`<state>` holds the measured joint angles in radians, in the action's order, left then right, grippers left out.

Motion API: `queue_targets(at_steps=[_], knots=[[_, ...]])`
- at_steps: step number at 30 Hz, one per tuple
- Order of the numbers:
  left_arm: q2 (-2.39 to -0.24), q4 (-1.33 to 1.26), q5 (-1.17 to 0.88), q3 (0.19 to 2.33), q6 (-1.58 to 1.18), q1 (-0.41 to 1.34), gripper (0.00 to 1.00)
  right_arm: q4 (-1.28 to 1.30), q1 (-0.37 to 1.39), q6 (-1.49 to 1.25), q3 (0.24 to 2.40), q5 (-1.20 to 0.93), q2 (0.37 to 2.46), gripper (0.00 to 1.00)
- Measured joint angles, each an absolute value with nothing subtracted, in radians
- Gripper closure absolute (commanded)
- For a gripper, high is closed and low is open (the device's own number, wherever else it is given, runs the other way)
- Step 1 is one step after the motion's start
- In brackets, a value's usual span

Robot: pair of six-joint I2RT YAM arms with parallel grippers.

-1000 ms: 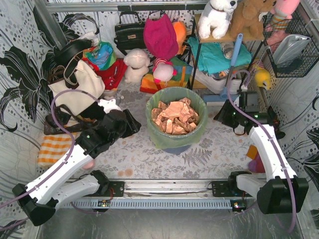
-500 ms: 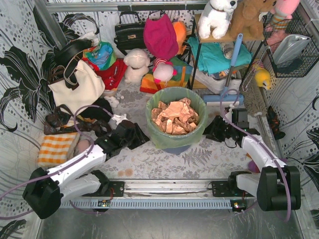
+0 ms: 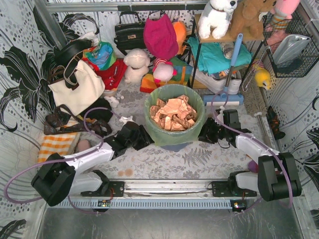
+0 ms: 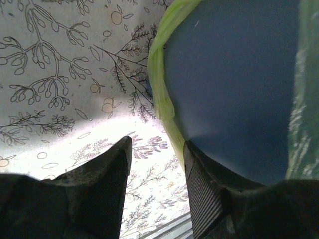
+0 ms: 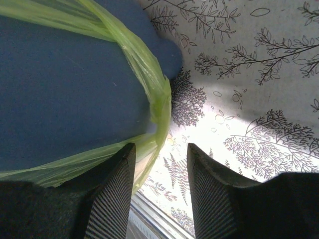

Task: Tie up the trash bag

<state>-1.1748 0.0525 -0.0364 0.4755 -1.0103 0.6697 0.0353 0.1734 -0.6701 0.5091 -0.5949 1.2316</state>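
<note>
I see the left gripper [image 4: 157, 144] and right gripper [image 5: 162, 147] half open, gripping nothing, low on either side of the bin [image 4: 234, 84]. The bag [image 5: 149, 74] lines the bin, its hem at their tips, on floral cloth [image 4: 60, 74].

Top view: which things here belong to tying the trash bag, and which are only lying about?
For the job: trash bag, the bin holding it, left end effector, right end effector.
Lying about: cream tote bag, black handbag, white plush toy, striped cloth.
</note>
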Motion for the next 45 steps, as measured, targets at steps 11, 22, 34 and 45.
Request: queue_targets(at_steps=[11,22,34,45], knots=[[-1.270,-0.032,-0.053,0.459,-1.007,0.666,0.83,0.022,0.192,-0.670,0.509,-0.594,1.256,0.60],[-1.203,0.082,0.015,0.473,-0.958,0.654,1.00,0.140,0.194,-0.665,0.544,-0.497,1.149,0.64],[-1.168,0.011,-0.005,0.472,-0.961,0.617,0.65,0.247,0.194,-0.665,0.611,-0.410,1.011,0.64],[-1.264,-0.143,-0.075,0.453,-0.968,0.596,0.63,0.285,0.194,-0.664,0.614,-0.399,1.015,0.64]])
